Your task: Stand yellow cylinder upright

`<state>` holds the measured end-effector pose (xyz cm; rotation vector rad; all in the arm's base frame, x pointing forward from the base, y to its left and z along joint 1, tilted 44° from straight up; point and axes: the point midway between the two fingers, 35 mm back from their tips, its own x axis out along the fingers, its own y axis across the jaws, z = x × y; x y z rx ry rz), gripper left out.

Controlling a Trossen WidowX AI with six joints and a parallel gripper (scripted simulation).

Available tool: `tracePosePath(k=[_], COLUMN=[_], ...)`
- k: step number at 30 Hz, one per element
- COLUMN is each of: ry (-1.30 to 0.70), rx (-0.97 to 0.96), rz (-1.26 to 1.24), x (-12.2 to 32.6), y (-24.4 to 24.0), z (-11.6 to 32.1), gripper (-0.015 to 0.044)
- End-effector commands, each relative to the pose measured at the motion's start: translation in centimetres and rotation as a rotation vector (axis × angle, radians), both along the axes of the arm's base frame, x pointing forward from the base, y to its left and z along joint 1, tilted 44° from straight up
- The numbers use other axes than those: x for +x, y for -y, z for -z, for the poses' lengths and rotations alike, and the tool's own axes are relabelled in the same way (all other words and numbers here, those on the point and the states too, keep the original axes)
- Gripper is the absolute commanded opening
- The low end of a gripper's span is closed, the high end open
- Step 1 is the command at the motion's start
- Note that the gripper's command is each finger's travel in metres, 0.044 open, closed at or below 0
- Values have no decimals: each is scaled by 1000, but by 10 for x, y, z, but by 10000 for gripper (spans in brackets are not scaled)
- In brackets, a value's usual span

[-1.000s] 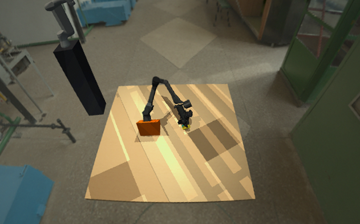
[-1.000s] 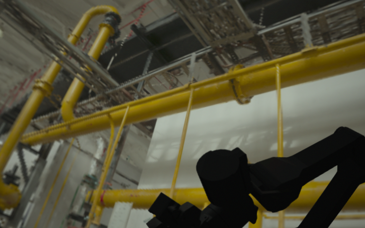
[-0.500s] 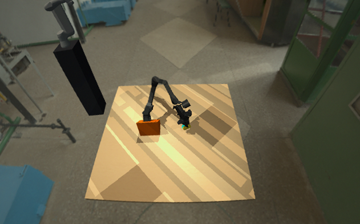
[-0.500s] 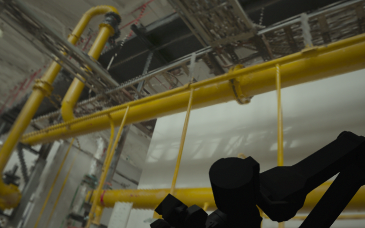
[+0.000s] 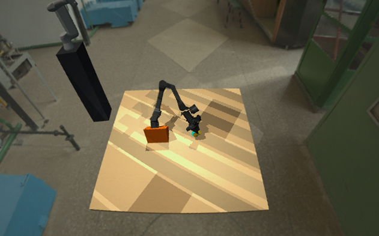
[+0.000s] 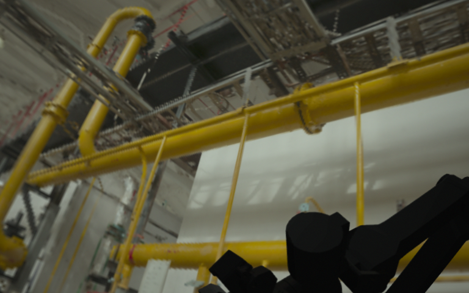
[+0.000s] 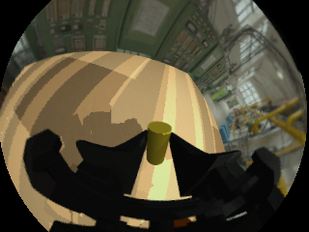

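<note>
The yellow cylinder [image 5: 197, 134] [image 7: 157, 146] is between the fingertips of my gripper [image 5: 195, 131] [image 7: 158, 133], which is shut on it. In the wrist view one round end faces up the picture and the body runs down between the black fingers. In the top view it is small, and its exact tilt and its height over the table cannot be told. The cyan circle [image 5: 193, 133] shows as a small patch right beside the cylinder and under the fingertips; the rest is covered. The circle does not show in the wrist view. The exterior view shows dark arm parts, with no fingertips or cylinder.
An orange block [image 5: 157, 134] is at the arm's base, left of the gripper on the wooden table top [image 5: 119, 185]. A black pedestal [image 5: 83, 82] carrying a grey arm stands beyond the table's left edge. Striped light and shadows cross the table.
</note>
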<state>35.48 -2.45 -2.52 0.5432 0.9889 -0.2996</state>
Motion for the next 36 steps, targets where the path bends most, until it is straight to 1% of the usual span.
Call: tracePosePath(k=[1, 36], ry=[20, 227], rx=[-9, -62], rz=[20, 148], x=[-2, -7], y=[1, -3], z=[-2, -18], gripper=[105, 105])
